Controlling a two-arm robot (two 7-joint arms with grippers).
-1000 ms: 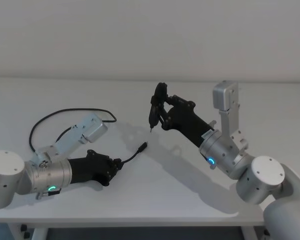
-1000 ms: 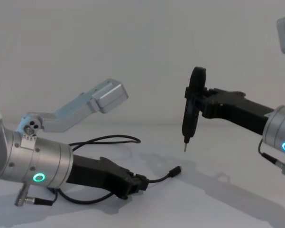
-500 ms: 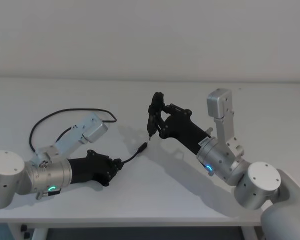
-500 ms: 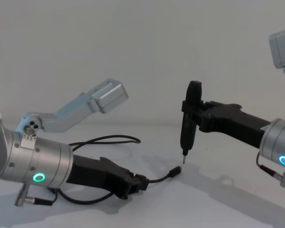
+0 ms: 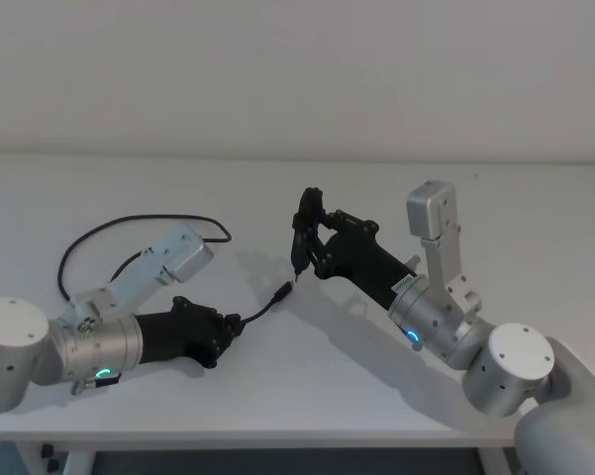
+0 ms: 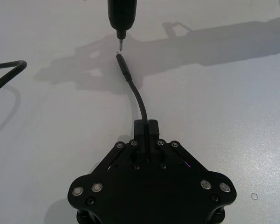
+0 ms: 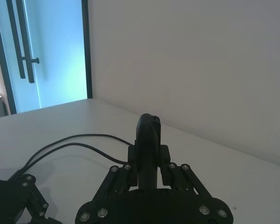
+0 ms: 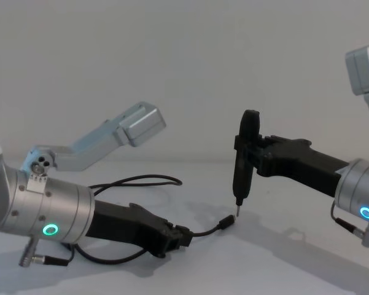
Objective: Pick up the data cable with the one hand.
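Black cord first: the data cable loops over the white bench on the robot's left side, then runs forward into the left tool, which is clamped on it a short way back from the free plug. In the left wrist view the two fingers stand pressed together around the cord, and the stub beyond them arches out with its plug low, on or just above the bench.

Farther right, the right tool holds an upright black pen-like driver, fingers closed on its body. Its fine tip hangs just beside the plug's end, nearly touching.

My reading is that the grip on the cable is made and bringing the driver tip down onto the plug is what remains. To do it well, the right arm should come down straight and slowly, so the tip meets the plug rather than pushing it aside. The clamp should not loosen, since a thin cord slides easily. The driver tip sits close enough to catch the plug, so keeping the left arm motionless seems wise.
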